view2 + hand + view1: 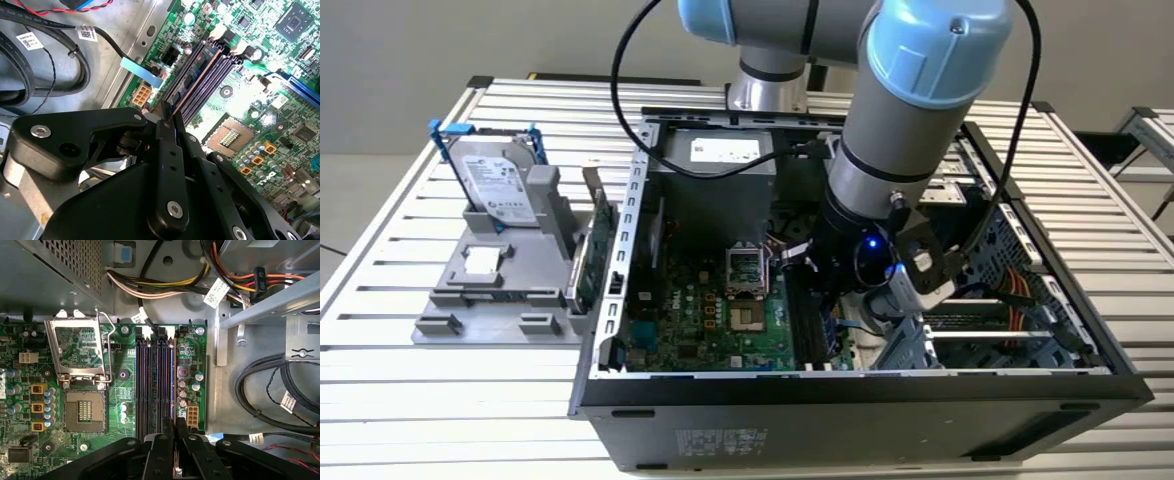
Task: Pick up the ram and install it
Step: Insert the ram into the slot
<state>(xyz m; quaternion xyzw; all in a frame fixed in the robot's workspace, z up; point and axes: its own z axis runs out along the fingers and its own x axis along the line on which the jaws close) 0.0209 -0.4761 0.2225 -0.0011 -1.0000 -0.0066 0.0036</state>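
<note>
The ram (199,76) is a thin dark stick standing on edge in the outermost of the memory slots (150,385) on the green motherboard (707,320). In the first wrist view the ram (173,382) runs along the slot row's edge next to a line of capacitors. My gripper (167,114) has its black fingers closed on the near end of the stick, also seen in the first wrist view as the gripper (175,429). In the exterior view the gripper (817,300) reaches down inside the open computer case (854,400).
An open processor socket (85,410) with its raised metal frame lies beside the slots. Cable bundles (270,390) and a drive cage (987,330) crowd the other side. Outside the case, a hard drive in a blue frame (500,180) and a green expansion card (594,250) stand in a grey holder (494,290).
</note>
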